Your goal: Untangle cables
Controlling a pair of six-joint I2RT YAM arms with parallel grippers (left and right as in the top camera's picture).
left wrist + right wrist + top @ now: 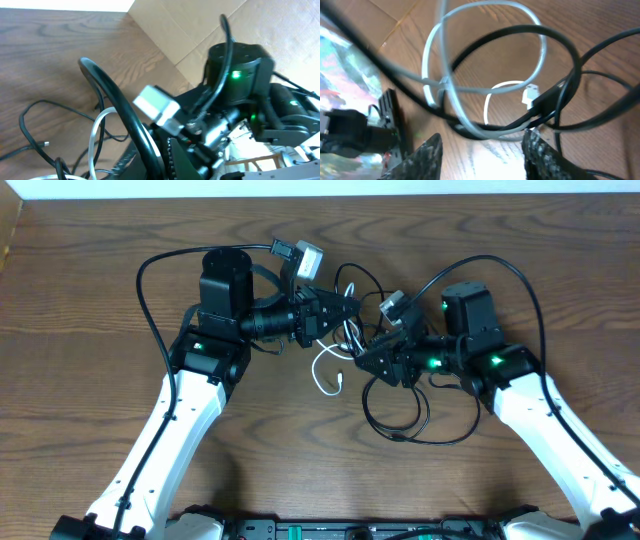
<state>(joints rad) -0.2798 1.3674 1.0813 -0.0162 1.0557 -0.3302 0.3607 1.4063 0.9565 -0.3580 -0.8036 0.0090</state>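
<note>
At centre frame, the thin white cord [317, 372] and the long black cord [383, 430] cross on the brown wooden worktop [100, 240]. The right fingers [432, 155] stand wide; the left fingers [338, 308] are almost shut. Better to pinch only the white one and pull slowly.

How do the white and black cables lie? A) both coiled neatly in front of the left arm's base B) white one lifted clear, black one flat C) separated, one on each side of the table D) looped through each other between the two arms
D: in the right wrist view the white cable loops across and through the black cable, and the overhead view shows the two overlapping between the arms.
</note>
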